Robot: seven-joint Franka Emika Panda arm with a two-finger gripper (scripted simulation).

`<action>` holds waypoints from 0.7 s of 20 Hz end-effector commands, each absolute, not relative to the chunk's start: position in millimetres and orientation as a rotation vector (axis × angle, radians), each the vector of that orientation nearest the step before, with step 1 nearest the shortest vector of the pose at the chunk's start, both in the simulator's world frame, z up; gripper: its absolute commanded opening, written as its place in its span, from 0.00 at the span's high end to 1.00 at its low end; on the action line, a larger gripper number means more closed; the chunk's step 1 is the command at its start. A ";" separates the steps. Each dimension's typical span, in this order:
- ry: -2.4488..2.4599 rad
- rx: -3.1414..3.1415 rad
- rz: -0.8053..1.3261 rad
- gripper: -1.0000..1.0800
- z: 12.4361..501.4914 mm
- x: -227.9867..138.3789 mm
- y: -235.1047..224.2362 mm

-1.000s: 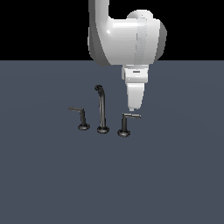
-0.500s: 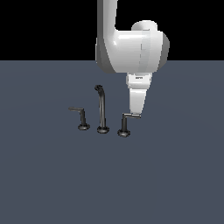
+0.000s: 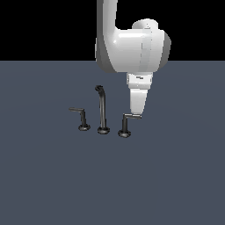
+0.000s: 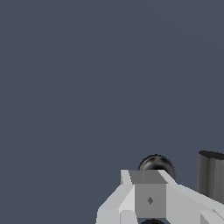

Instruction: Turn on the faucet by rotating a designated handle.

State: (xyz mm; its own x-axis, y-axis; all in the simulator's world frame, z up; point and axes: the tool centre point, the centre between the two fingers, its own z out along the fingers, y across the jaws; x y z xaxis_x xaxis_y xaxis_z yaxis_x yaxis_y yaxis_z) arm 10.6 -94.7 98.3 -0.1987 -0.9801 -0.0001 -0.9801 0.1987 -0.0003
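Note:
The faucet stands mid-floor in the exterior view: a tall curved spout [image 3: 102, 110] between two L-shaped levers. The designated handle [image 3: 126, 124], with the paler bar, is on the exterior view's right; the darker lever [image 3: 81, 117] is on the left. My gripper [image 3: 137, 112] hangs over the outer end of the pale bar, its tip at the bar and seemingly touching it. The fingers look pressed together and hold nothing. In the wrist view my gripper's own pale fingers lie close below the camera, with a dark round part [image 4: 156, 164] behind them.
The floor [image 3: 176, 176] is flat, dark grey-blue and holds nothing but the faucet. My white arm [image 3: 132, 48] rises above the handle. A dark upright cylinder [image 4: 212, 177] shows at the edge of the wrist view.
My arm has swung over and my gripper has come down from above the pale bar to its outer end. The handle's bar looks hardly turned.

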 end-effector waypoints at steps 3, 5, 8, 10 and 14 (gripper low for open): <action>2.433 -1.988 0.000 1.00 98.3 -2.7 -98.5; 2.433 -1.988 0.000 1.00 98.4 -9.4 -100.3; 2.432 -1.988 0.000 1.00 98.3 -19.5 -102.7; 2.432 -1.988 0.000 1.00 98.3 -26.3 -104.5; 2.422 -1.990 -0.008 1.00 98.4 -24.5 -98.2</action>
State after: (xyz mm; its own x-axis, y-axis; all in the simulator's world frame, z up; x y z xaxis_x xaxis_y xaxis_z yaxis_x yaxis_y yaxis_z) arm -19.6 -100.2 98.5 -0.1949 -0.9808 -0.0024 -0.9807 0.1949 -0.0127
